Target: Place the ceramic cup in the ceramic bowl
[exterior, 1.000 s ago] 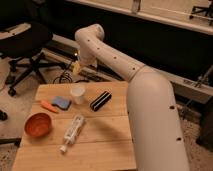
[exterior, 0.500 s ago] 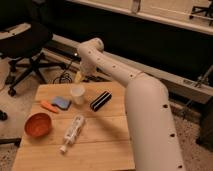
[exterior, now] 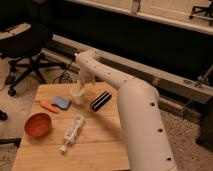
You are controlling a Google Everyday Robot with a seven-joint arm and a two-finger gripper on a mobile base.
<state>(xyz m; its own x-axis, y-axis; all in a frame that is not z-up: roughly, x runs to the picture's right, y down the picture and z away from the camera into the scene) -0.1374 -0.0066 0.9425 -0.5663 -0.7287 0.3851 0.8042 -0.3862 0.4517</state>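
The pincer (exterior: 82,86) hangs directly above the upright cup (exterior: 77,96) on the bench (exterior: 100,145), whether apart or clamped on it cannot be told, while the bowl (exterior: 38,125) lies well apart from the cup, leftward and nearer the camera
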